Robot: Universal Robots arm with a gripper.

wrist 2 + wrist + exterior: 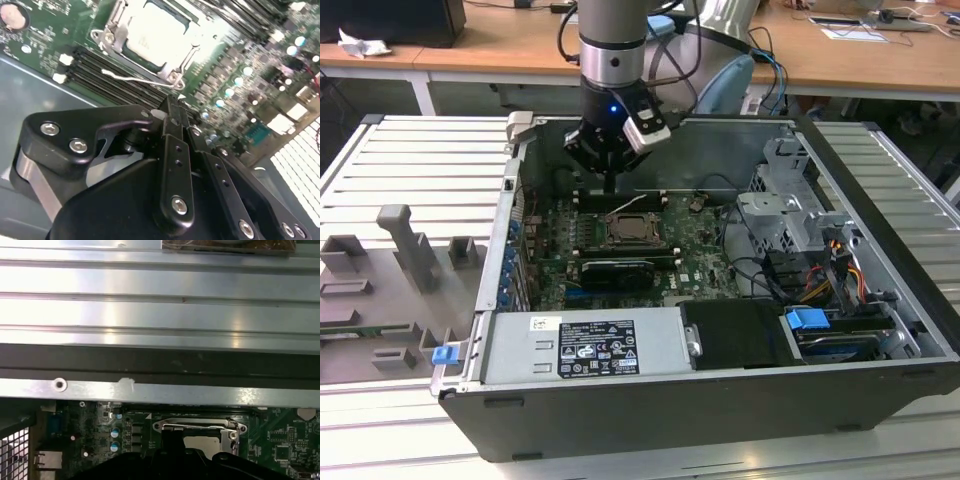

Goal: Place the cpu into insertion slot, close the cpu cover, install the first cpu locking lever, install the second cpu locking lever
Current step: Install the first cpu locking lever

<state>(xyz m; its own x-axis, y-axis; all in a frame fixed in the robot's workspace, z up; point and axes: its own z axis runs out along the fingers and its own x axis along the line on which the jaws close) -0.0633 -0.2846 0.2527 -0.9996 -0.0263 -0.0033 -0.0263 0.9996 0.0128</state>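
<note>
- Open computer case (880, 330) lies on a ribbed metal desk (410, 160); wooden benches (880, 60) run behind it in the exterior view.
- Grey plastic holders (410, 245) sit on the desk at the exterior view's left, a small blue clip (444, 354) beside the case's near corner.
- Green motherboard (695, 250) lies flat inside the case; power supply box (585, 348) along the near wall, drive cage (790, 215) and cables at the exterior view's right.
- Gripper (609, 185) hangs inside the case over the far edge of the board, just behind the insertion slot (632, 231).
- In the second wrist view the fingers (175, 117) are pressed together at the tips, nothing between them.
- The cpu (152, 35) sits in the slot, pale metal face up, glare washing it out.
- The cpu cover (112, 22) frames the chip and lies down over it.
- A thin wire lever (137, 80) stands raised at the slot's corner nearest the fingers; it is not latched.
- First wrist view: gripper body hides the near half of the slot; case wall (160, 390) and desk ribs above it.
</note>
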